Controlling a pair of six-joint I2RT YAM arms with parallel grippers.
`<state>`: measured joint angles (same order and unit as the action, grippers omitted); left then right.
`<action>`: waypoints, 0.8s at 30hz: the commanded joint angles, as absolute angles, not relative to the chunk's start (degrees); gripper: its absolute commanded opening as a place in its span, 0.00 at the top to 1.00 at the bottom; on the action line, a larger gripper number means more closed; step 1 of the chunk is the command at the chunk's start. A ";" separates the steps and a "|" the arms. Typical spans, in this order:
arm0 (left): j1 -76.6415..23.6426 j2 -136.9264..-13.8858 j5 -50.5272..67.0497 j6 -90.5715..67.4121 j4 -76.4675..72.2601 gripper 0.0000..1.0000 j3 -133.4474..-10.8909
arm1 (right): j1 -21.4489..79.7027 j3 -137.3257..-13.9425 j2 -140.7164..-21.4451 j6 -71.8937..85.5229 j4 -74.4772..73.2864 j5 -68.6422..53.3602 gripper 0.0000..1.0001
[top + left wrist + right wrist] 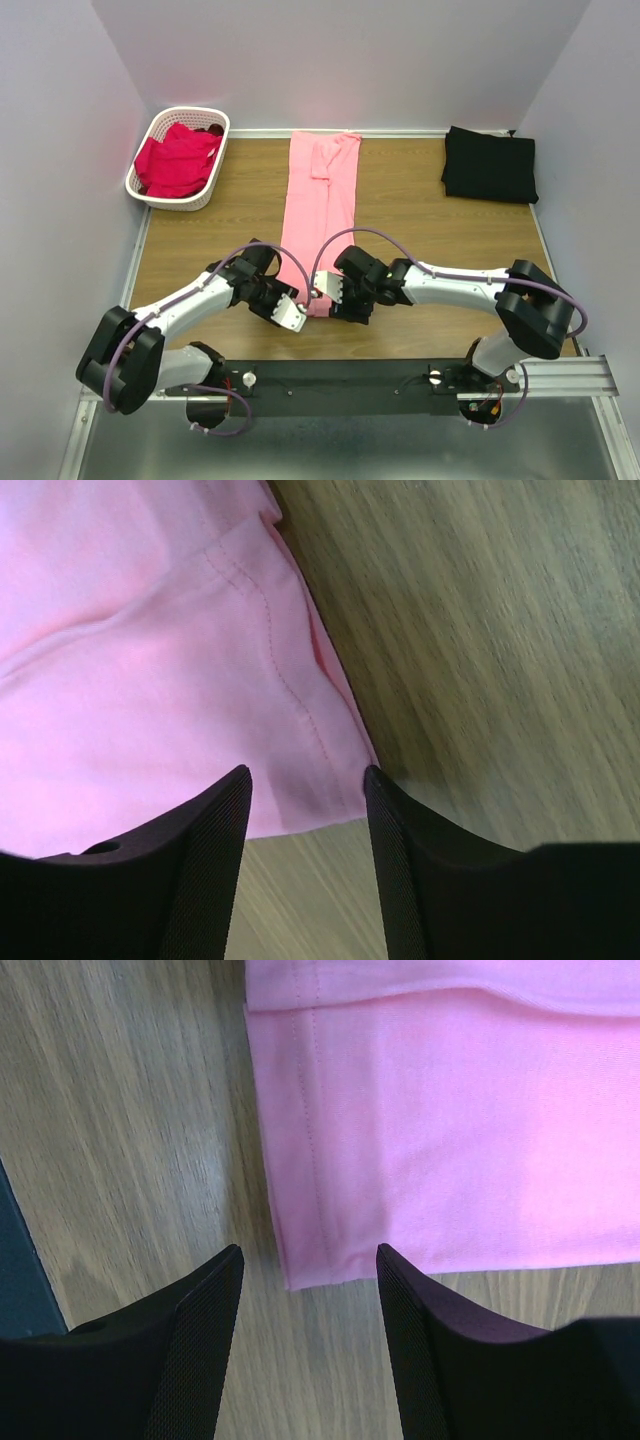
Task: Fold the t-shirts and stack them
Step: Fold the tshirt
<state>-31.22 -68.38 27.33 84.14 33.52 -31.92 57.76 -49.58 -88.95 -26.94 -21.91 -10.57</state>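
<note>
A salmon-pink t-shirt [322, 205] lies folded into a long narrow strip down the middle of the wooden table. My left gripper [296, 308] is open just above its near hem corner [330, 800], and my right gripper [330, 297] is open over the other near corner [300, 1270]. Both are empty and face each other across the hem. A folded black t-shirt [490, 166] lies at the back right. Magenta-red t-shirts [178, 160] are bunched in the basket.
A white slotted basket [203, 197] stands at the back left corner. Pale walls close the table at the back and both sides. A black rail [340, 385] with the arm bases runs along the near edge.
</note>
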 commanded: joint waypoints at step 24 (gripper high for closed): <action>-32.52 -68.89 27.07 85.87 41.57 0.44 -35.33 | 58.18 -50.71 -88.51 -27.51 -20.83 -9.23 0.34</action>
<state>-32.01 -66.83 26.30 84.64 39.29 -34.39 57.76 -49.58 -89.03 -27.07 -21.91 -10.09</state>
